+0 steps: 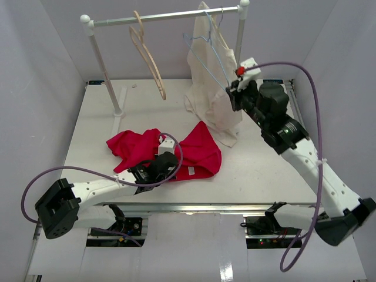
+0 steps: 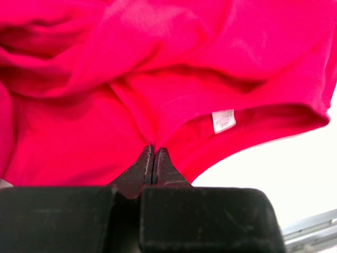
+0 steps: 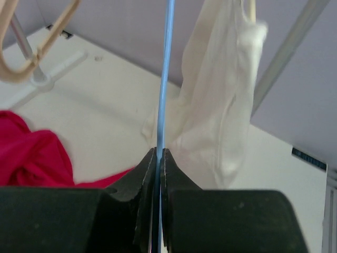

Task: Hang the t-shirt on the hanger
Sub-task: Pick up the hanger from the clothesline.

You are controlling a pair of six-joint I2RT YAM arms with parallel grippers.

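We see left end effector nearest, jaws pinched shut on fold of t-shirt; white label at 2 o'clock of tips. T-shirt lies crumpled on worktop, toward 7 o'clock of centre. Farther, at 1 o'clock, right end effector clamps wire of hanger. Hanger is in front of cream garment, under rail. Wooden hanger at 10 o'clock of garment.

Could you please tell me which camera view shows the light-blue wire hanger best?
The top external view: only there does the hanger show its triangular outline, with the right gripper shut on it. The right wrist view shows just one straight stretch of it between the fingers. The left wrist view shows only the t-shirt.
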